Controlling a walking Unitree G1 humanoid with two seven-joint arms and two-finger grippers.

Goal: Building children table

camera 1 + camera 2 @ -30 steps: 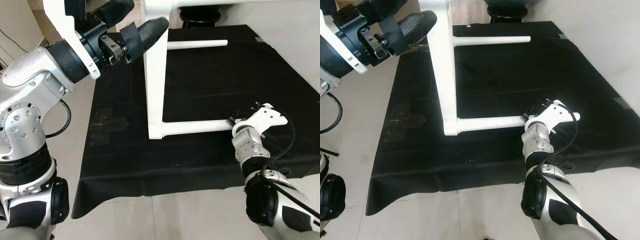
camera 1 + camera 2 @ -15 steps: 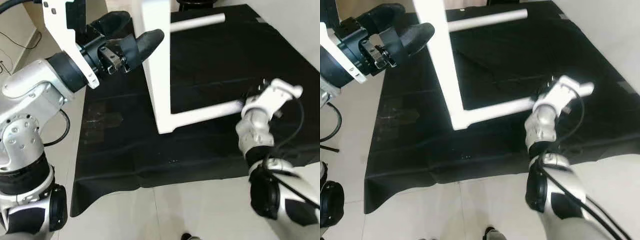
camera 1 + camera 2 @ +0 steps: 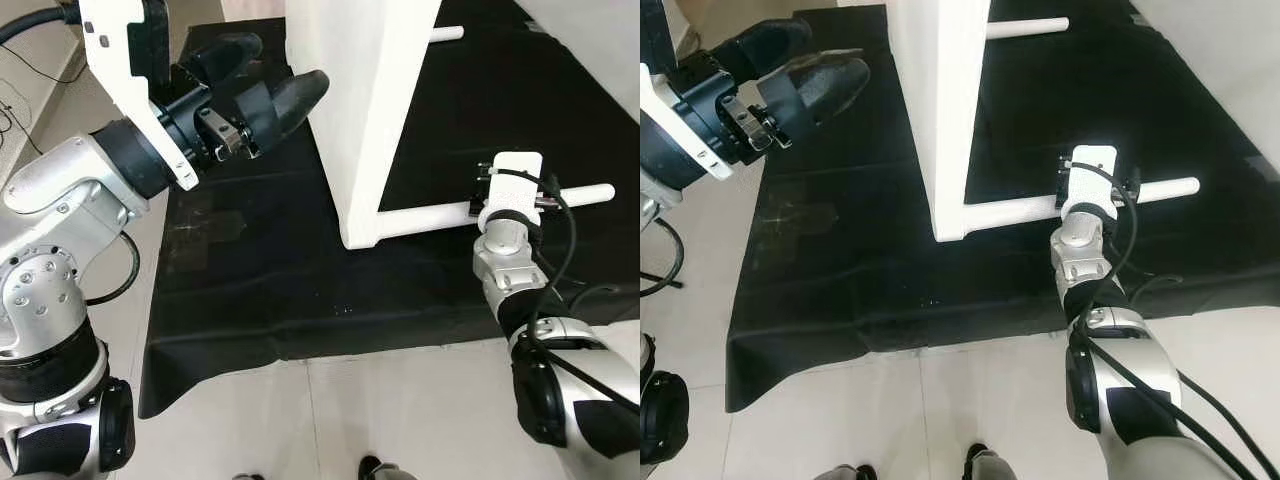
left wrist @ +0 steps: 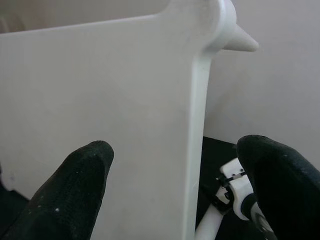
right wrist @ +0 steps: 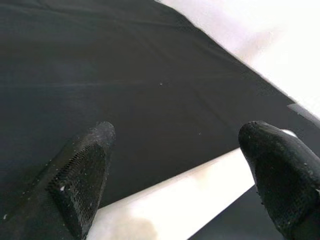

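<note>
The white children's table stands on its side on a black cloth (image 3: 250, 290). Its tabletop (image 3: 365, 100) is upright, and the near leg (image 3: 580, 192) and far leg (image 3: 447, 33) point right. My left gripper (image 3: 272, 72) is open beside the tabletop's left face. In the left wrist view the tabletop's edge (image 4: 197, 130) lies between the spread fingers (image 4: 75, 185). My right wrist (image 3: 510, 195) sits over the near leg, partway along it. In the right wrist view my right gripper (image 5: 180, 170) is open, with the leg (image 5: 175, 207) crossing between its fingers, which are apart from it.
The cloth covers a work table on a pale tiled floor (image 3: 400, 420), and its front edge is near me. A cable (image 3: 560, 250) loops off my right wrist. Dark shoe tips (image 3: 975, 462) show at the bottom edge. A pale surface (image 3: 1230, 50) borders the cloth at the right.
The whole view has shifted and the table looms closer. My right gripper was already partway along the near leg; the leg still reaches past it to the right. The left gripper stays beside the tabletop.
</note>
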